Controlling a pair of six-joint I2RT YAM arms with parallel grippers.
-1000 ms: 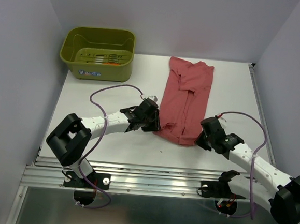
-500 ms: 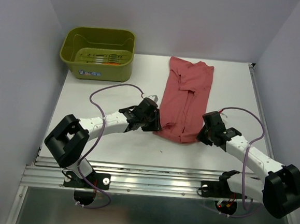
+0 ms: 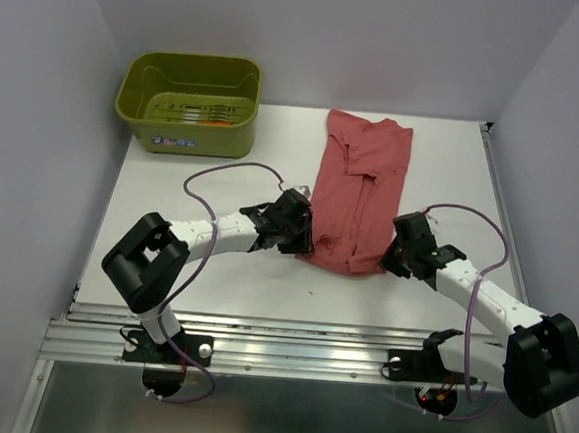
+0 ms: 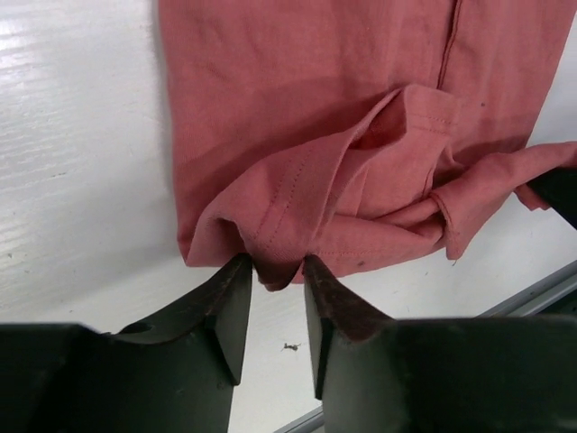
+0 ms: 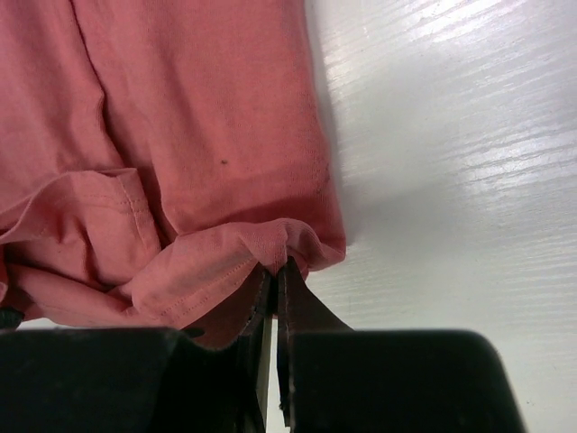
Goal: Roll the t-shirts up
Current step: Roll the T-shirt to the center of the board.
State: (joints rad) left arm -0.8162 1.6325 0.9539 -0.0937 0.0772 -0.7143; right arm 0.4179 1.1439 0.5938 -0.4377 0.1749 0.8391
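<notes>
One dusty brick-red t-shirt (image 3: 357, 182) lies folded into a long strip on the white table, collar end far and hem end near. Its near end is bunched into loose folds (image 4: 379, 180). My left gripper (image 3: 305, 246) is at the near left corner. A thick fold of the hem sits between its fingertips (image 4: 275, 266), touching both, with the jaws partly apart. My right gripper (image 3: 391, 260) is at the near right corner. Its jaws are pressed together on a thin pinch of hem (image 5: 273, 269), and the cloth (image 5: 198, 108) spreads away beyond them.
An olive-green plastic tub (image 3: 190, 103) stands at the far left corner of the table (image 3: 194, 279). Purple cables loop over both arms. A metal rail (image 3: 290, 342) runs along the near edge. Walls close in on three sides.
My right gripper has moved slightly away from the table's near edge and holds the hem. The left arm has shifted slightly right.
</notes>
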